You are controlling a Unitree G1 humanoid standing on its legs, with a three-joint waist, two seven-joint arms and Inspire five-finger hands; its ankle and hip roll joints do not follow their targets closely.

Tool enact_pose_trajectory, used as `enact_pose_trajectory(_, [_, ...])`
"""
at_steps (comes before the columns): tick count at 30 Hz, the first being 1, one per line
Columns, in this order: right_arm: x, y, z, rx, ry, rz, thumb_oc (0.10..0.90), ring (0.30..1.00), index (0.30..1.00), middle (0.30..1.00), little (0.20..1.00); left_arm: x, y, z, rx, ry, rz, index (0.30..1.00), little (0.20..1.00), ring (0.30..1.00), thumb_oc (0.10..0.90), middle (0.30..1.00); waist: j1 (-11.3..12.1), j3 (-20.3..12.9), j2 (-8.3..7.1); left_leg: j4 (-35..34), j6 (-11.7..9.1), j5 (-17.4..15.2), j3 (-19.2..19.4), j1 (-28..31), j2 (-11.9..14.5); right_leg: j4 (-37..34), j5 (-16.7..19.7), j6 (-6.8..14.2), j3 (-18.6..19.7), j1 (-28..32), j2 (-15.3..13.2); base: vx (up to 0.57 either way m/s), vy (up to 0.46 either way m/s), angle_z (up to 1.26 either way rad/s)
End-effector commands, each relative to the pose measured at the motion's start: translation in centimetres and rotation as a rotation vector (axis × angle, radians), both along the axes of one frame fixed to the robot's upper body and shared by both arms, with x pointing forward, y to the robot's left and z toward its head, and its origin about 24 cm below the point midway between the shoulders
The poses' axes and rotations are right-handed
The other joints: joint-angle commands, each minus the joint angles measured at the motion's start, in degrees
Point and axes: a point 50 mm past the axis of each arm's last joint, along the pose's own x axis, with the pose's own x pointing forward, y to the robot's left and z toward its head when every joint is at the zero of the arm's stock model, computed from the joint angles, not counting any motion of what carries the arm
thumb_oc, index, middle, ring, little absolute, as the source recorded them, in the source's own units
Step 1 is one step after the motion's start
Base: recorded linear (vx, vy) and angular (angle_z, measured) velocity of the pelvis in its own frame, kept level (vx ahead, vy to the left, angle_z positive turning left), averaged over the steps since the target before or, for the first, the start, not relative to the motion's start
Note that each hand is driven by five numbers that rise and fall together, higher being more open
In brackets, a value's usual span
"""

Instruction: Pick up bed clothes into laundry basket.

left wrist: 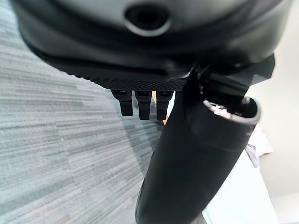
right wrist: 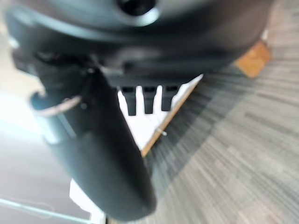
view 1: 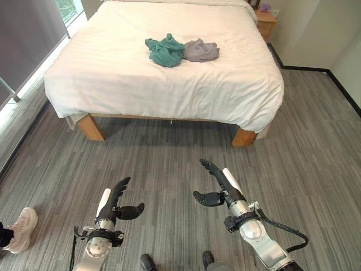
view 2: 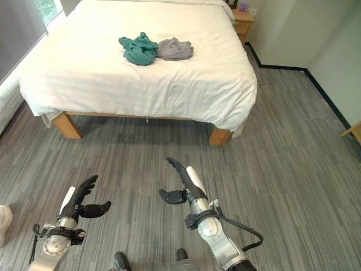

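Two crumpled garments lie side by side in the middle of the white bed (view 1: 113, 73): a teal one (view 1: 165, 50) on the left and a grey one (view 1: 201, 51) touching it on the right. Both hands hover over the grey floor well short of the bed. My left hand (view 1: 117, 201) is open with straight fingers and thumb out, holding nothing. My right hand (view 1: 217, 180) is open too, fingers pointing toward the bed. In the wrist views the left hand's fingers (left wrist: 140, 103) and the right hand's fingers (right wrist: 147, 100) stick out straight.
The bed stands on wooden legs (view 1: 90, 127) (view 1: 243, 137). A wooden nightstand (view 1: 265, 21) sits at the far right of the bed. A window wall (view 1: 28, 39) runs along the left. A person's pale shoe (view 1: 21, 228) rests on the floor at lower left.
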Motion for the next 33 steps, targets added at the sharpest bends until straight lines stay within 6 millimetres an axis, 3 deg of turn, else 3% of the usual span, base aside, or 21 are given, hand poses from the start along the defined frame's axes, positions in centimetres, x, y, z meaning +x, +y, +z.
enact_pose_trajectory(1, [2.7, -0.3, 4.3, 0.05, -0.228, -0.029, 0.8, 0.9, 0.9, 0.9, 0.9, 3.6, -1.6, 4.2, 0.018, -0.243, -0.119, 0.9, 0.9, 0.9, 0.8, 0.9, -0.3, -2.1, 3.49, 0.5, -3.4, -4.4, 2.9, 5.2, 4.1, 0.6, -3.7, 2.5, -1.5, -3.4, -1.1, 0.0, 0.02, -0.09])
enact_pose_trajectory(18, [2.0, -1.9, 3.5, 0.035, -0.2, -0.1, 0.8, 0.9, 0.9, 0.9, 0.9, 3.5, -1.5, 4.6, 0.011, -0.263, -0.108, 0.9, 0.9, 0.9, 0.8, 0.9, 0.8, -2.1, 2.41, 0.5, -2.3, -5.8, 0.3, 4.6, 2.2, 0.5, -2.7, 3.6, -1.2, -4.1, -1.9, 0.0, 0.019, 0.03])
enact_pose_trajectory(23, [1.9, -4.4, 3.8, 0.003, -0.2, -0.18, 0.8, 0.9, 0.9, 0.9, 0.9, 4.2, -1.7, 5.8, 0.012, -0.305, -0.14, 0.9, 0.9, 0.9, 0.8, 0.9, 1.0, -1.8, 1.59, 0.5, -1.4, -6.5, -1.8, 3.7, 1.3, 0.7, -3.6, 3.6, -0.1, -4.2, -1.9, 0.08, 0.047, 0.02])
enact_pose_trajectory(24, [1.8, -6.0, 4.7, -0.003, -0.211, -0.198, 0.8, 0.9, 0.9, 0.9, 0.9, 5.6, 5.2, 9.4, 0.275, -0.286, -0.053, 0.9, 0.9, 0.9, 0.8, 0.9, 1.2, -2.2, 1.91, 0.5, -1.4, -6.3, -1.5, 3.4, 1.2, 0.7, -3.5, 3.8, 0.1, -4.5, -1.9, 0.15, 0.088, 0.06])
enact_pose_trajectory(25, [1.3, -6.9, 5.0, 0.006, -0.238, -0.258, 0.8, 0.9, 0.9, 0.9, 0.9, 5.6, 4.2, 11.0, 0.371, -0.364, -0.107, 0.9, 0.9, 0.9, 0.8, 0.9, 1.0, -2.2, 1.63, 0.5, -1.2, -6.7, -1.7, 3.3, 0.9, 0.7, -3.6, 4.1, 0.0, -4.4, -2.1, 0.14, 0.097, 0.04])
enact_pose_trajectory(26, [0.9, -7.5, 5.5, 0.01, -0.255, -0.264, 0.8, 0.9, 0.9, 0.9, 0.9, 5.2, 2.2, 10.0, 0.068, -0.397, -0.141, 0.9, 0.9, 0.9, 0.8, 0.9, 1.2, -2.3, 1.18, 0.5, -0.9, -7.0, -2.1, 3.1, 0.5, 0.9, -3.6, 4.1, 0.0, -4.5, -2.2, 0.1, 0.074, -0.01])
enact_pose_trajectory(27, [0.8, -7.6, 5.5, 0.009, -0.254, -0.265, 0.8, 0.9, 0.9, 0.9, 0.9, 5.2, 2.2, 9.9, 0.062, -0.396, -0.143, 0.9, 0.9, 0.9, 0.8, 0.9, 1.2, -2.4, 1.29, 0.5, -0.9, -7.1, -2.1, 3.0, 0.5, 0.9, -3.6, 4.1, 0.0, -4.5, -2.2, 0.07, 0.055, -0.02])
enact_pose_trajectory(28, [0.5, -8.7, 5.3, -0.002, -0.234, -0.295, 0.8, 0.9, 0.9, 0.9, 0.9, 4.8, 1.7, 9.4, -0.073, -0.407, -0.13, 0.9, 0.9, 0.9, 0.8, 0.9, 1.5, -2.0, 0.61, 0.5, -0.1, -7.7, -2.3, 2.7, 0.0, 5.0, -3.7, 4.5, -0.2, -6.5, -1.8, 0.05, 0.057, 0.04])
enact_pose_trajectory(29, [0.6, -9.0, 5.3, -0.008, -0.238, -0.305, 0.8, 0.9, 0.9, 0.9, 0.9, 4.7, 1.5, 9.3, -0.08, -0.397, -0.136, 0.9, 0.9, 0.9, 0.8, 0.9, 1.7, -1.6, 0.52, 0.5, 0.2, -8.1, -2.2, 2.6, 0.1, 9.1, -4.0, 4.9, -0.3, -8.3, -1.2, 0.07, 0.085, 0.11])
enact_pose_trajectory(31, [0.8, -9.2, 5.3, -0.026, -0.232, -0.302, 0.8, 0.9, 0.9, 0.9, 0.9, 4.3, 1.6, 9.0, -0.092, -0.381, -0.131, 0.9, 0.9, 0.9, 0.8, 0.9, 1.7, -0.4, 0.63, 0.5, 0.4, -10.5, -2.8, 3.9, -0.1, 18.8, -3.3, 7.7, -0.8, -12.2, -0.4, 0.13, 0.135, 0.05])
enact_pose_trajectory(33, [1.1, -9.0, 5.4, -0.028, -0.238, -0.3, 0.8, 0.9, 0.9, 0.9, 0.9, 4.2, 1.8, 8.7, -0.067, -0.364, -0.119, 0.9, 0.9, 0.9, 0.8, 0.9, 1.3, 0.7, 1.33, 0.5, 0.2, -11.4, -2.1, 5.2, 0.7, 25.5, -1.8, 8.5, -2.7, -17.1, -0.2, 0.19, 0.079, -0.09])
